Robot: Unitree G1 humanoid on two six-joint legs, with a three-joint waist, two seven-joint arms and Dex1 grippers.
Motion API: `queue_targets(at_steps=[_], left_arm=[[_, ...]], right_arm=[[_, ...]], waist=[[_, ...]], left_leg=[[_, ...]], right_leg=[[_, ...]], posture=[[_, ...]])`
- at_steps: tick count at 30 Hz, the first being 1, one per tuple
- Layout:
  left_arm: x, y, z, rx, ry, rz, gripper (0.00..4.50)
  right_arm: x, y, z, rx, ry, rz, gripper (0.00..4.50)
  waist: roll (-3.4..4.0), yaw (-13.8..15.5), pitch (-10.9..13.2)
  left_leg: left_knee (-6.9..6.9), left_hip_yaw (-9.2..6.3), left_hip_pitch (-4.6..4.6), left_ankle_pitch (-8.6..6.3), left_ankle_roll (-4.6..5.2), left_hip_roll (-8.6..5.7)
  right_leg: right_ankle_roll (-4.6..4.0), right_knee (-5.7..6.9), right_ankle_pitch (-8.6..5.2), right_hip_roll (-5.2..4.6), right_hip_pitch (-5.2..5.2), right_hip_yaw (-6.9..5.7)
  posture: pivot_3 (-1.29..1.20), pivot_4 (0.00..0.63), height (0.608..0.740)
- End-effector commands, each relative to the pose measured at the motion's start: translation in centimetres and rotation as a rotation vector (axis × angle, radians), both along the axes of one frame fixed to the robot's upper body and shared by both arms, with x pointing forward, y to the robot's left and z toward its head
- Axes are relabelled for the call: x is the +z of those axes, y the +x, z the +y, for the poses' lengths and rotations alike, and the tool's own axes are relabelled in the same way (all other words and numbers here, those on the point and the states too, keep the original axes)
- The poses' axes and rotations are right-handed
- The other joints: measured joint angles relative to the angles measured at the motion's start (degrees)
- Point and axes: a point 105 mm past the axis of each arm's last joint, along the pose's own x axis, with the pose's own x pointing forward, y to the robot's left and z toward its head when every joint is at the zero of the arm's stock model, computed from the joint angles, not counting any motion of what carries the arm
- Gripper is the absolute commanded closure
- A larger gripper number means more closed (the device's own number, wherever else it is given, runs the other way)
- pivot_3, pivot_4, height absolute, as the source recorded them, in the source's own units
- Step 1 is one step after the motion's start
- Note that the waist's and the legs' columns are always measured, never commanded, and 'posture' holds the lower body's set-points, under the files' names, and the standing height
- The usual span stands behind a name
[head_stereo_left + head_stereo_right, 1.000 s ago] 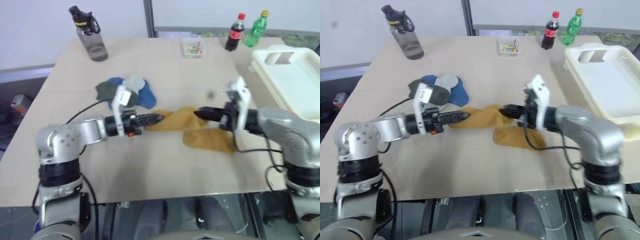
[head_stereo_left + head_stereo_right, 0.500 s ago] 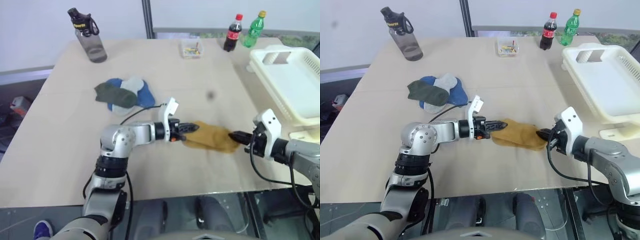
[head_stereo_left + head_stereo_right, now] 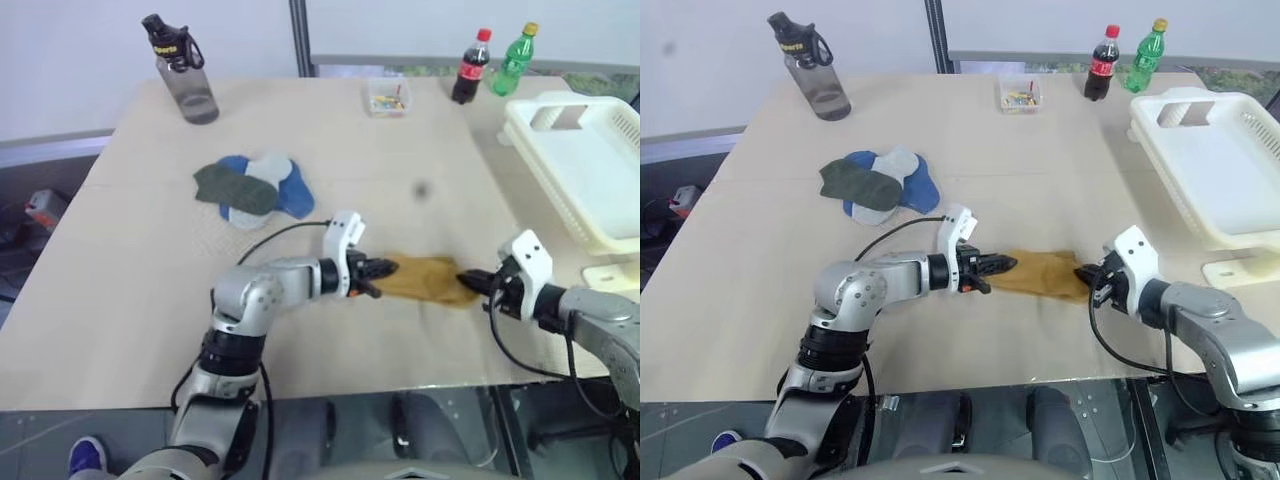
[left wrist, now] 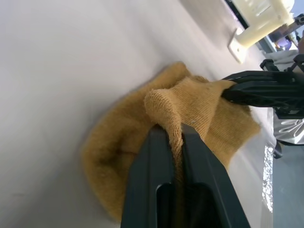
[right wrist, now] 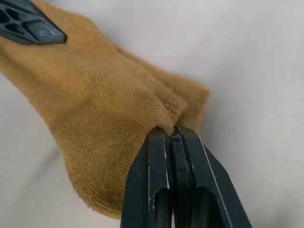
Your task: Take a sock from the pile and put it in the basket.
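Mustard sock (image 3: 425, 277) flat on table (image 3: 130, 300), near front edge, right of centre. Long axis across the table, left to right, one end toward each gripper; which end is toe, cannot tell. Stretched between the two grippers, bunched slightly at each pinch.

Left gripper (image 3: 383, 268) at sock's left end, pointing rightward along the sock. In left wrist view, fingers (image 4: 152, 171) nearly together with a raised fold of mustard knit caught between them; a narrow gap filled by fabric.

Right gripper (image 3: 1087, 272) at sock's right end, pointing leftward. In right wrist view, fingers (image 5: 147, 180) pressed together on a small tuck of the sock's edge.

Pile (image 3: 250, 186) farther back and left on table, well apart from the mustard sock: dark green on top, blue and pale grey beneath.

Basket (image 3: 585, 160) at table's right edge, cream-white, perforated sides, well apart from sock.

Far side of table: grey water bottle (image 3: 182, 72) back left, small clear box (image 3: 386, 98) of coloured bits back centre, cola bottle (image 3: 468, 68) and green bottle (image 3: 513, 60) beside each other back right.
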Motion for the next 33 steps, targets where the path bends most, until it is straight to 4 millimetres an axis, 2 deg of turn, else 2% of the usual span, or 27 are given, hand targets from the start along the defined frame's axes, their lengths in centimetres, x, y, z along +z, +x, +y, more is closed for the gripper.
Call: queue_targets(at_steps=[1,5,8,13,18,23,29,33], left_arm=[[0.6,-0.2,-0.5,-0.006,-0.014,-0.035,2.74],[0.5,-0.2,-0.1,-0.001,-0.004,-0.04,0.91],[0.8,-0.5,0.5,-0.016,-0.015,-0.051,0.04],[1.6,-0.5,0.9,-0.032,-0.028,-0.11,0.04],[2.0,-1.2,1.1,-0.09,0.012,-0.222,0.04],[2.3,-1.6,0.8,-0.13,-0.012,-0.25,0.04],[3.9,-1.3,1.2,-0.135,-0.082,-0.305,0.04],[5.2,-0.7,2.4,-0.107,-0.147,-0.317,0.04]], right_arm=[[0.3,0.6,-0.5,-0.006,-0.026,-0.043,4.5],[0.2,1.0,-0.9,-0.014,-0.055,-0.063,4.5],[0.8,1.2,-0.9,-0.008,-0.058,-0.094,4.5],[3.6,1.3,0.6,0.054,-0.004,-0.237,4.5],[4.9,0.8,1.7,0.142,-0.053,-0.341,4.5],[3.0,1.6,1.0,0.138,-0.152,-0.334,4.5],[-0.3,1.9,-0.7,0.106,-0.229,-0.224,4.5],[-0.4,1.6,-1.1,0.096,-0.231,-0.22,4.5]], waist=[[0.0,0.0,0.0],[0.0,-0.01,0.0],[0.01,-0.12,-0.01],[0.02,-0.1,-0.01],[0.02,-0.06,-0.01],[0.02,0.16,-0.01],[0.02,0.09,-0.01],[0.02,0.11,-0.01]], left_leg=[[0.0,0.0,0.0,0.0,0.0,0.0],[0.0,0.01,0.0,0.0,0.0,0.0],[0.0,0.01,0.01,0.0,0.0,0.0],[0.0,0.01,0.03,0.0,0.0,0.01],[0.0,0.0,0.01,0.0,0.0,0.01],[0.02,0.01,0.01,0.0,-0.01,0.01],[0.02,0.04,0.02,0.0,-0.01,0.01],[0.02,0.03,0.01,0.0,-0.01,0.02]], right_leg=[[0.0,0.0,0.0,0.0,0.0,0.0],[0.0,0.0,0.0,0.0,0.0,0.0],[0.0,0.0,0.0,0.01,0.0,0.0],[0.0,0.01,0.0,0.01,0.0,0.01],[0.0,-0.01,0.0,0.01,0.0,0.0],[0.0,-0.02,0.0,-0.01,0.02,0.0],[-0.01,-0.02,0.0,0.0,0.02,0.0],[-0.01,-0.02,0.0,0.0,0.02,0.0]], posture=[[0.0,0.15,0.74],[0.0,0.15,0.74],[0.0,0.15,0.74],[0.0,0.15,0.74],[0.0,0.15,0.74],[0.0,0.15,0.74],[0.0,0.15,0.74],[0.0,0.15,0.74]])
